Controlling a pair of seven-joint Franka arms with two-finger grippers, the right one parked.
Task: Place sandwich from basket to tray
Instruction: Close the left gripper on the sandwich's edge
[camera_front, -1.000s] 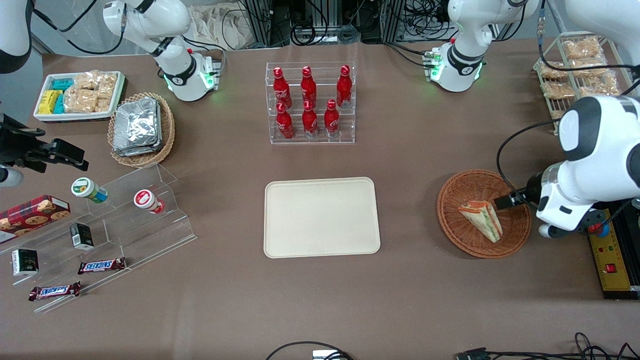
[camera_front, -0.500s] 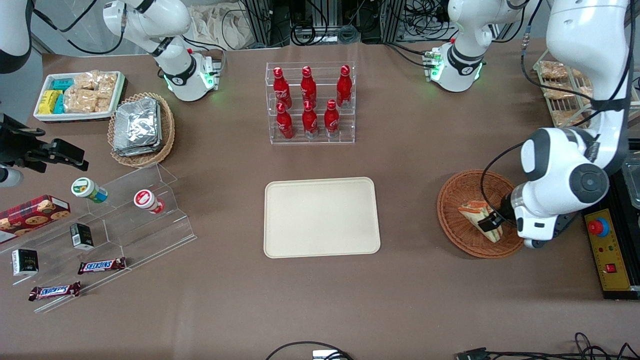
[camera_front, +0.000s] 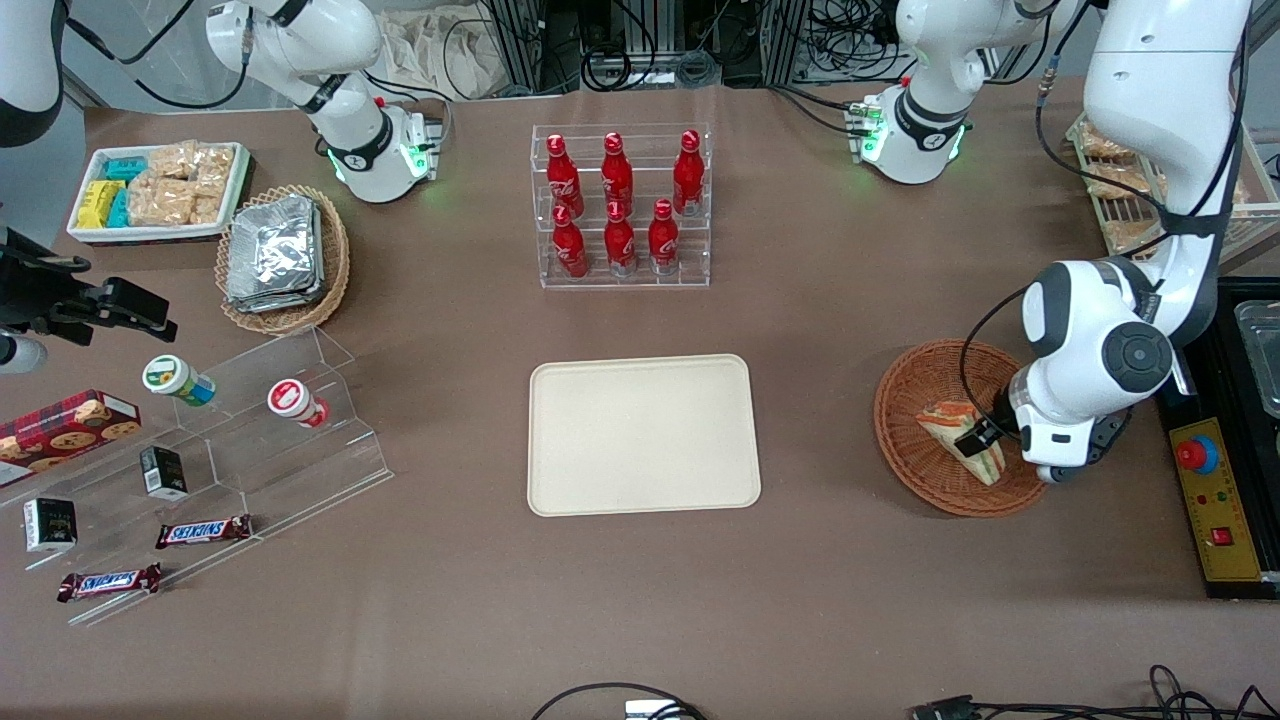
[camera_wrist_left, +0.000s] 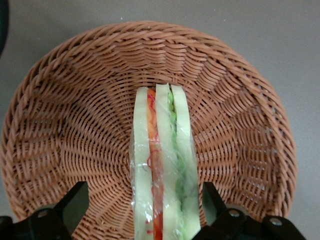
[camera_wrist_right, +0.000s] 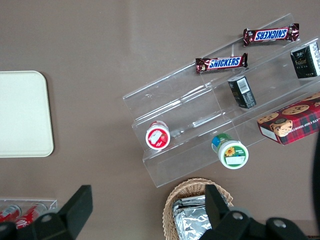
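The sandwich (camera_front: 958, 436), a clear-wrapped wedge of pale bread with green and orange-red layers, lies in the reddish-brown wicker basket (camera_front: 925, 378) toward the working arm's end of the table. My left gripper (camera_front: 982, 440) is coming down above the basket, open, with one finger lined up to each side of the sandwich. In the left wrist view the sandwich (camera_wrist_left: 161, 165) stands between the two black fingers (camera_wrist_left: 72, 205), with a gap on both sides, inside the basket (camera_wrist_left: 80, 115). The cream-beige tray (camera_front: 642, 434) lies flat at the table's middle and also shows in the right wrist view (camera_wrist_right: 22, 114).
A clear rack of red bottles (camera_front: 620, 205) stands farther from the camera than the tray. A wire rack of snack packs (camera_front: 1120, 170) and a black control box (camera_front: 1225, 500) flank the basket. A clear stepped stand (camera_front: 215, 450) with snacks lies toward the parked arm's end.
My gripper lowered from above the sandwich and shifted slightly toward the tray, so its fingers are lined up with the sides of the sandwich, still above it. The sandwich has not moved.
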